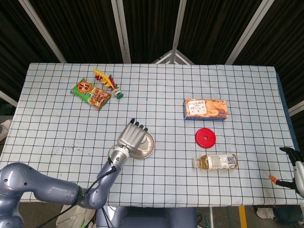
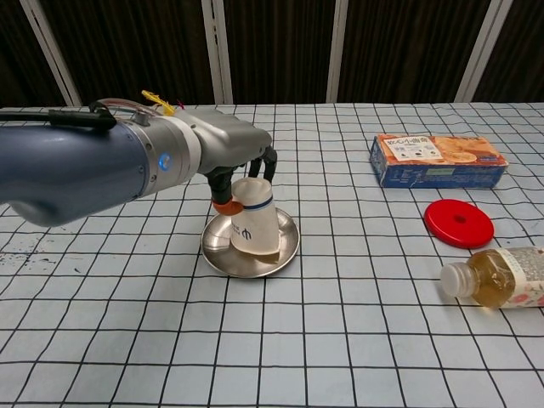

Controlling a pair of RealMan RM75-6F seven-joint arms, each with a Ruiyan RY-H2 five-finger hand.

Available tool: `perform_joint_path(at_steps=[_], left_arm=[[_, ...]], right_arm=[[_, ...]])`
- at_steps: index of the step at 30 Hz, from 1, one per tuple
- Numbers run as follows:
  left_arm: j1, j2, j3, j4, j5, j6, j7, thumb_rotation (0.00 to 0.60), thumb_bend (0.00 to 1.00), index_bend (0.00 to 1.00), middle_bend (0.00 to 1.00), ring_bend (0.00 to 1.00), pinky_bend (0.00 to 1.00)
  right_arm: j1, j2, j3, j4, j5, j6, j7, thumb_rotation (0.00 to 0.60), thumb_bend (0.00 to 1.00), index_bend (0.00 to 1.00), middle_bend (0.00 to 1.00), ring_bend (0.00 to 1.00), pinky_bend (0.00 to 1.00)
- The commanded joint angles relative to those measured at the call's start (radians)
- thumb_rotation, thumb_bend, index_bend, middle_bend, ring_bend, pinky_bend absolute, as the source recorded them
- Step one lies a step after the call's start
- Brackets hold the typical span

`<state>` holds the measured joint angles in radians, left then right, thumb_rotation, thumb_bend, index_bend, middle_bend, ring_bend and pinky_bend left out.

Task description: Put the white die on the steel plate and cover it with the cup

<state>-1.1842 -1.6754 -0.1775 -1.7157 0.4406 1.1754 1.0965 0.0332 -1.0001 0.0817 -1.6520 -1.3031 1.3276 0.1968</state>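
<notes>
My left hand [image 2: 244,163] grips the white cup [image 2: 255,223] from above. The cup stands mouth down, slightly tilted, on the steel plate [image 2: 217,255]. The white die does not show; the cup stands where it lay on the plate. In the head view the left hand [image 1: 133,137] hides the cup and most of the plate [image 1: 149,149]. Over the table's right edge a small part of my right hand [image 1: 292,159] shows, too little to tell how its fingers lie.
An orange biscuit box [image 2: 437,160] lies at the back right, a red lid [image 2: 459,223] in front of it and a tea bottle [image 2: 497,279] on its side nearer me. A snack packet and a feather toy [image 1: 107,80] lie at the back left.
</notes>
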Motion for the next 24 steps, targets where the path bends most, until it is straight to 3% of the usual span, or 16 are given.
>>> perform_joint_path(at_steps=[1,12,18,24], left_arm=[[0.01,-0.001,0.012,0.011,0.036,-0.017,-0.031,0.6,0.52,0.35,0.28,0.22,0.15],[0.03,0.029,0.069,0.036,0.163,-0.049,-0.072,0.6,0.52,0.35,0.28,0.22,0.15],[0.023,0.048,0.116,0.066,0.223,-0.067,-0.035,0.6,0.52,0.35,0.28,0.21,0.15],[0.025,0.034,0.126,0.088,0.241,-0.061,-0.021,0.6,0.52,0.35,0.27,0.21,0.15]], right_arm=[[-0.001,0.003,-0.001,0.003,-0.007,0.002,0.009,0.6,0.1,0.21,0.19,0.15,0.01],[-0.001,0.007,-0.003,0.002,-0.012,-0.002,0.02,0.6,0.1,0.21,0.19,0.15,0.01],[0.006,0.006,0.0,-0.01,-0.004,-0.015,0.01,0.6,0.1,0.21,0.19,0.15,0.01],[0.002,0.008,-0.004,-0.002,-0.009,-0.013,0.027,0.6,0.1,0.21,0.19,0.15,0.01]])
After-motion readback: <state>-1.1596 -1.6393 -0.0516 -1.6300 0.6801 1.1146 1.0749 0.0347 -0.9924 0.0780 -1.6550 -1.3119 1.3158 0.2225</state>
